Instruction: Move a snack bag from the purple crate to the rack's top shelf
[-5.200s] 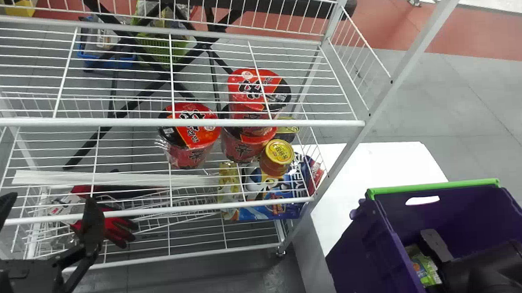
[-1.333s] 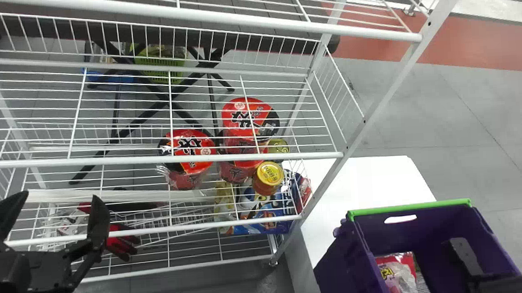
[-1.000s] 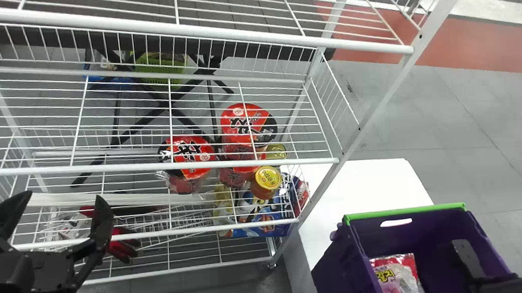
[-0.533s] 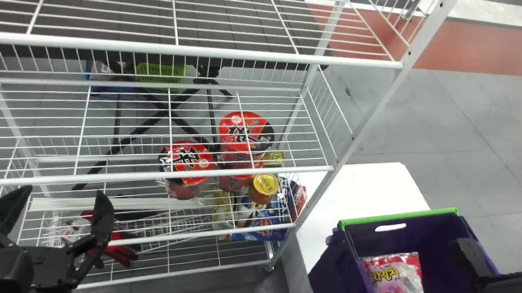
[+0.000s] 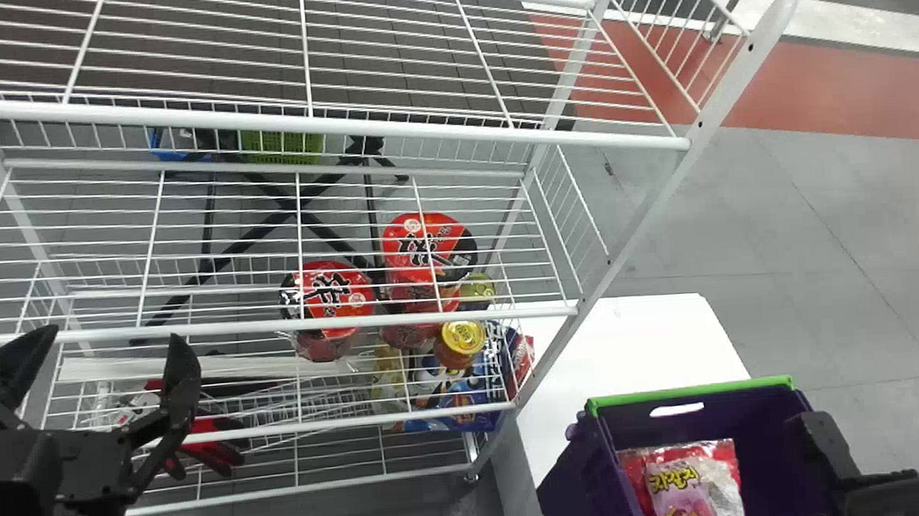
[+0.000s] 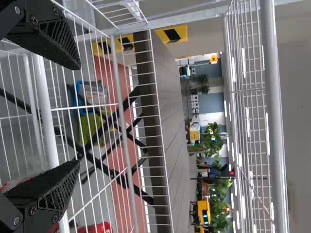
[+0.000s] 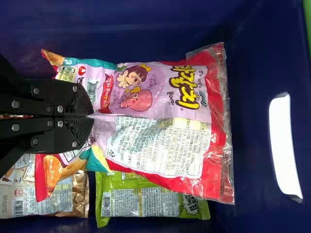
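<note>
My right gripper (image 5: 826, 443) hangs over the right side of the purple crate (image 5: 691, 394). Beside it, in the crate's mouth, is a red and pink snack bag (image 5: 677, 488). The right wrist view has the right gripper (image 7: 92, 116) shut on one end of that snack bag (image 7: 165, 136), which is creased where it is pinched. My left gripper (image 5: 115, 335) stands open in front of the rack at the left; the left wrist view shows this left gripper (image 6: 78, 115) with nothing between its fingers. The rack's uppermost wire shelf in the head view (image 5: 388, 128) runs across the top.
Red noodle cups (image 5: 326, 294) and a yellow-lidded jar (image 5: 463, 337) stand on lower rack levels, with red gloves (image 5: 212, 445) lower left. A white table (image 5: 632, 343) lies between rack and crate. A green bag (image 7: 146, 199) and another packet (image 7: 39, 194) lie in the crate below.
In the head view, rack and crate have shifted downward, bringing more of the upper shelf into sight. The snack bag has come up into view in the crate with my right gripper.
</note>
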Tool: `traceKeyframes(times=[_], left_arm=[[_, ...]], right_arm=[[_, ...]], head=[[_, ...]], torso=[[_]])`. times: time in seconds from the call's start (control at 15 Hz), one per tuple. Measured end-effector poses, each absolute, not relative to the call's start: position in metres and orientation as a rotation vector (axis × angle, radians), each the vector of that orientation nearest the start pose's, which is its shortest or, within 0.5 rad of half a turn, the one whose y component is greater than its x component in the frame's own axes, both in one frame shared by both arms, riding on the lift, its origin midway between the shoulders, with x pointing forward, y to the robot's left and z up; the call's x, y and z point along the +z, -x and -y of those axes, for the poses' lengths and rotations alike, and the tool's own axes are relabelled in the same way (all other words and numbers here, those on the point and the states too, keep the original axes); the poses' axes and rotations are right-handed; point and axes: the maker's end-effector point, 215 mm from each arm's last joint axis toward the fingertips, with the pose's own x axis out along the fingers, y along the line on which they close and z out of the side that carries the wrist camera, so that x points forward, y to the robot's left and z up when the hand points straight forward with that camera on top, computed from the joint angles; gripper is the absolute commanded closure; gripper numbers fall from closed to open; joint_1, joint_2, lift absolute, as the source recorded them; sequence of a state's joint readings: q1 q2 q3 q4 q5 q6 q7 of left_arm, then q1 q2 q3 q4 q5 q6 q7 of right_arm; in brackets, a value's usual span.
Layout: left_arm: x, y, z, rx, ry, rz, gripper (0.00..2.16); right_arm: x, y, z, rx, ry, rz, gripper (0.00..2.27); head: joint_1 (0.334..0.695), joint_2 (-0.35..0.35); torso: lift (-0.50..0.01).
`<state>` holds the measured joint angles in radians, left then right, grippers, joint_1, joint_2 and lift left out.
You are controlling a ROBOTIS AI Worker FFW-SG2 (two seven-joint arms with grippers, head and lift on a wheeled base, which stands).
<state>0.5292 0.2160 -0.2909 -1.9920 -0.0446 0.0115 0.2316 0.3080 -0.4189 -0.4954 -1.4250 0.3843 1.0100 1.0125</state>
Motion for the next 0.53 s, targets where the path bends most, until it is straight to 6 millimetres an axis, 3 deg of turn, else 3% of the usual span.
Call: traceKeyframes(times=[0.53], left_arm=[[-0.3982,-0.4063,-0.1414,-0.125,-0.121,-0.134,0.13]], right_arm=[[-0.6076,-0.1887,0.5552,0.026,-0.161,-1.391,1.57]], head=[[0.695,-0.35]], torso=[[-0.237]])
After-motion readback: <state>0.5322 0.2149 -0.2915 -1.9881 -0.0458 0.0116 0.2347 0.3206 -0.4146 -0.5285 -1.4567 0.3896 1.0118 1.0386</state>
